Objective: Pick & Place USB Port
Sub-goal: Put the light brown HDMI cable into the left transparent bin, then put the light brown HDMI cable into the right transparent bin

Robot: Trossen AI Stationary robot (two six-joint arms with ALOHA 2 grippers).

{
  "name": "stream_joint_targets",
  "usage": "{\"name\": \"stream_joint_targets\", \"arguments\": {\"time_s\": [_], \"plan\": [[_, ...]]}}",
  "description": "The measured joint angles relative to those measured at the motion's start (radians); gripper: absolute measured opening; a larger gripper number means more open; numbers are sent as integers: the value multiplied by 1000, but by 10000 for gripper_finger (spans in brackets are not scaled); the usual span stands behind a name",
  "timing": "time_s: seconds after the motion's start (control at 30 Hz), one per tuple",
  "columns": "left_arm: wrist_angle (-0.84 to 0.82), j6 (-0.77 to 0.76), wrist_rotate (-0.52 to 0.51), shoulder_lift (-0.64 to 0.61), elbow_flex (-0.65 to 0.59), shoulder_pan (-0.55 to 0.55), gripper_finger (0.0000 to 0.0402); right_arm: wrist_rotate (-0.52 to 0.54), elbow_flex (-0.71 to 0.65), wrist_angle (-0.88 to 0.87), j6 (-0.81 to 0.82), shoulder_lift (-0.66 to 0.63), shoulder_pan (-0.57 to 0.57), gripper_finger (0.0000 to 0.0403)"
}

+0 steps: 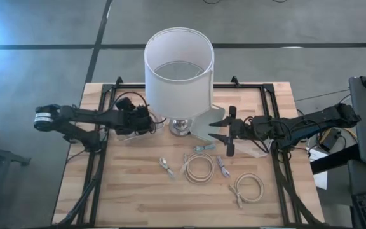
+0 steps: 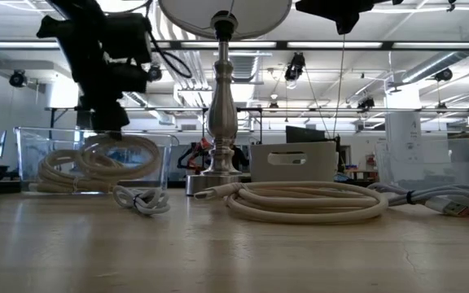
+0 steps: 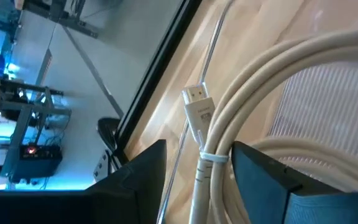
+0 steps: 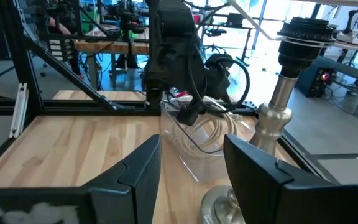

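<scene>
A clear bin stands on the table left of the lamp base. A coiled cream USB cable lies in it, its plug bound to the strands by a tie. My left gripper hangs open over the bin, fingers on either side of the bundle. My right gripper is open in the air right of the lamp base. It faces the bin. My left gripper's fingers straddle the tied strands of the cable near the plug, coming down from above. One finger lies close against the strands, and I cannot tell whether it touches them. The coil rests in the bin.
The lamp with a white shade stands mid-table between the arms. Near the front lie two coiled cables and short ones. Black frame rails run along both table sides.
</scene>
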Motion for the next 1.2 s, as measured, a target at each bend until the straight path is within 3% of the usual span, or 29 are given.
{"name": "stream_joint_targets", "arguments": {"time_s": [0.53, 0.93, 1.1, 1.2], "plan": [[0, 31, -1, 0, 169, -177, 186, -1, 1, -62, 77, 0, 0, 169], [92, 13, 103, 0, 204, -369, 186, -2, 1, -114, 105, 1, 0, 169], [141, 15, 107, 0, 203, -416, 186, -27, 1, -165, 130, 1, 0, 169], [168, 17, 173, 0, 203, -423, 186, -64, 1, -208, 165, 1, 0, 169]]}}
